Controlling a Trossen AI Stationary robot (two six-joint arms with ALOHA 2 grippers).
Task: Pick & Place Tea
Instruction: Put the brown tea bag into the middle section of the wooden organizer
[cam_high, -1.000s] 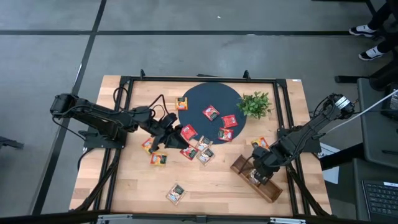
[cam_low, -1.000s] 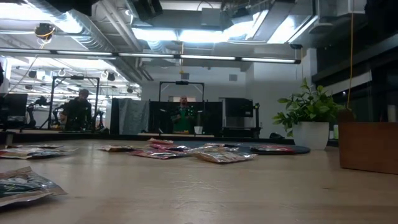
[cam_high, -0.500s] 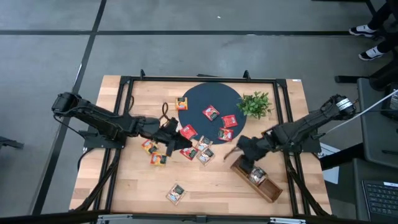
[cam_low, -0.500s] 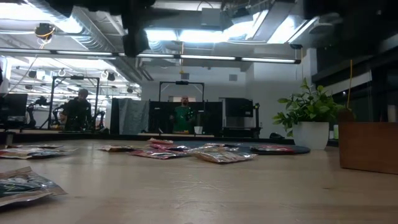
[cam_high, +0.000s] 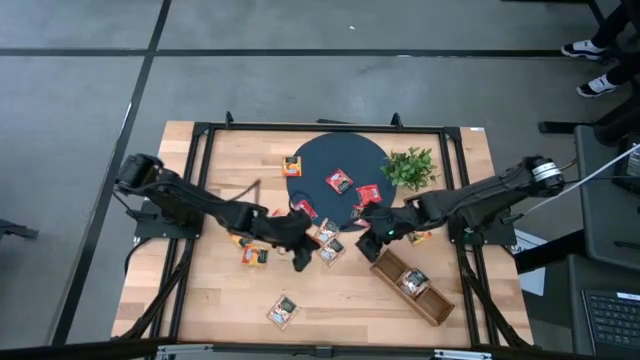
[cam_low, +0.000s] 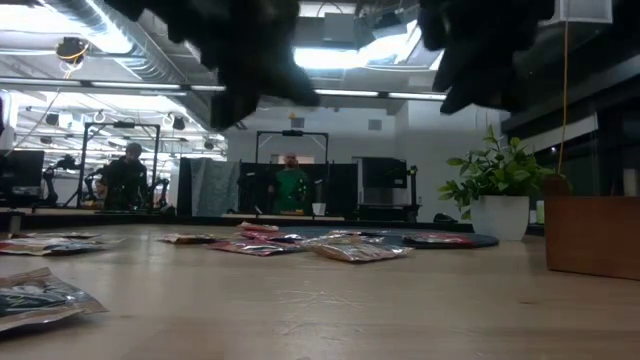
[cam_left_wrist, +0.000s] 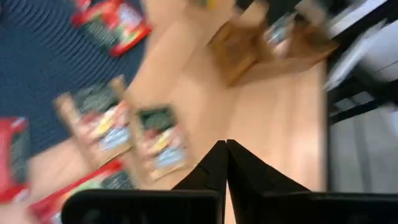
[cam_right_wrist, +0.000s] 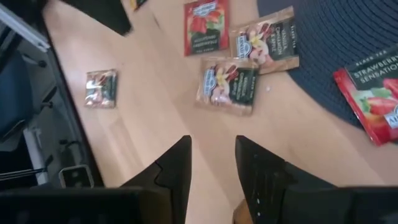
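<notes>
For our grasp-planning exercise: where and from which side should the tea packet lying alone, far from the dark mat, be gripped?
Probably from straight above, pinching the packet across two opposite edges. It lies flat and alone on the table, so its sides offer no face.

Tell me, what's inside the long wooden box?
The wooden tray holds at least one tea packet in a middle compartment. The end nearest the right gripper looks bare, and the tray's walls may hide more.
</notes>
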